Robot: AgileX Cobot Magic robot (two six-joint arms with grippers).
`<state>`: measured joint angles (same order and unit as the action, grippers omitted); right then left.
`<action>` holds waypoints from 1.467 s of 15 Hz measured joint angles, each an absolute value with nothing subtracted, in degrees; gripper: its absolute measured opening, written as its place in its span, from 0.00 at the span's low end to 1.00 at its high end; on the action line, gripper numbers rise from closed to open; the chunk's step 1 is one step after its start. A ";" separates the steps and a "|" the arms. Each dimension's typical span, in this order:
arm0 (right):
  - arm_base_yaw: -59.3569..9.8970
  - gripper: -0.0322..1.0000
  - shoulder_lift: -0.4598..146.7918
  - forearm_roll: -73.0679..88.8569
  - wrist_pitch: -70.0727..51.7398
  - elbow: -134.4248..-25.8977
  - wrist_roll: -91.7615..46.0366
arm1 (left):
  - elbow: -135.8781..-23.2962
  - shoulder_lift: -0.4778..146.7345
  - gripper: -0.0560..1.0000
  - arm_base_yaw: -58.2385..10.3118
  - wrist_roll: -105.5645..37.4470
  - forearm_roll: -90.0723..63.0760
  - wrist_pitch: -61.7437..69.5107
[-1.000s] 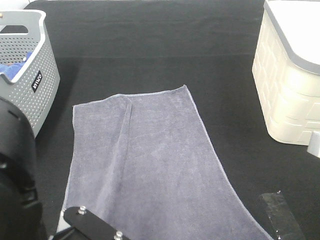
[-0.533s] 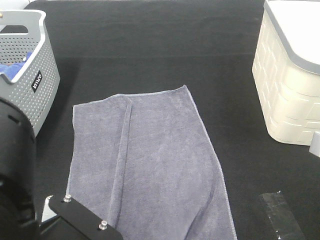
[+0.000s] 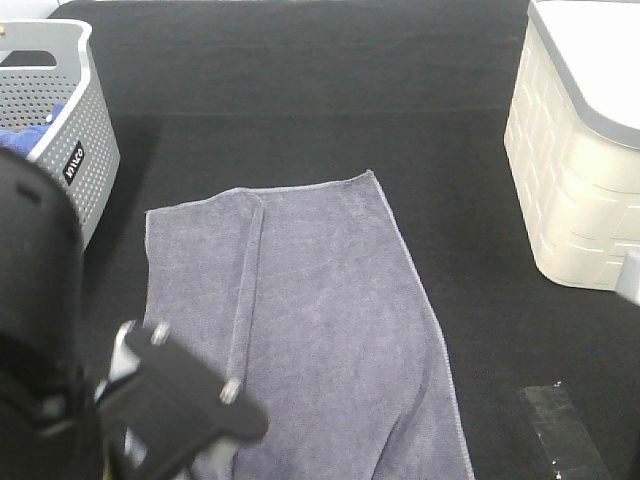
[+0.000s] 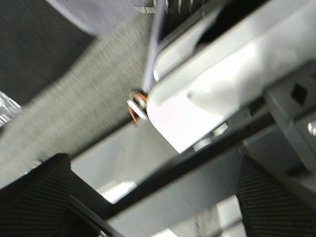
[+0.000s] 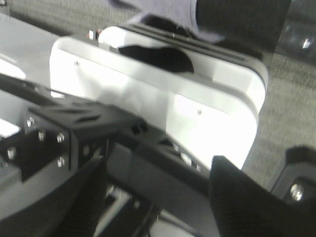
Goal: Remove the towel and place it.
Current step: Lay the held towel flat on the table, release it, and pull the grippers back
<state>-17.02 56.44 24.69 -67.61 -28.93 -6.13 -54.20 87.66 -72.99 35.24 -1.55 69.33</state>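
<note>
The towel (image 3: 320,320) lay flat at the black table's (image 3: 300,90) centre, trailing towards 6 o'clock; the left gripper (image 4: 155,207) and right gripper (image 5: 163,207) gaped empty; a shallow one-corner pinch would likely slip or bunch it.

exterior high — steep look down on towel (image 3: 320,330) | wrist views — close, blurred, low

Fingers (image 5: 242,197) spread wide; white housing (image 5: 163,98) beyond; towel (image 5: 165,10) edge near it.
</note>
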 joint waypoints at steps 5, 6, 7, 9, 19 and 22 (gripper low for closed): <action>-17.02 0.59 58.61 22.17 -61.94 -39.71 -6.13 | -62.85 87.66 0.87 -72.54 35.70 10.77 69.33; -17.02 0.59 60.56 21.66 -61.82 -42.51 -6.19 | -63.54 87.66 0.87 -71.22 36.21 13.01 69.16; -17.02 0.59 63.20 20.57 -61.76 -45.95 -6.25 | -64.06 87.66 0.87 -68.64 36.50 14.90 68.64; -17.02 0.59 69.61 17.88 -61.25 -53.74 -6.36 | -65.09 87.66 0.84 -60.73 36.21 17.93 63.03; -17.02 0.59 97.63 17.76 -58.84 -86.29 -6.76 | -70.99 98.38 0.76 -31.86 28.65 14.61 37.99; -17.02 0.59 106.34 17.76 -58.90 -95.23 -6.76 | -81.88 108.58 0.76 -29.68 26.76 12.78 42.00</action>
<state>-17.02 106.34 17.76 -58.90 -95.23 -6.76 -81.88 108.58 -29.68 26.76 12.78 42.00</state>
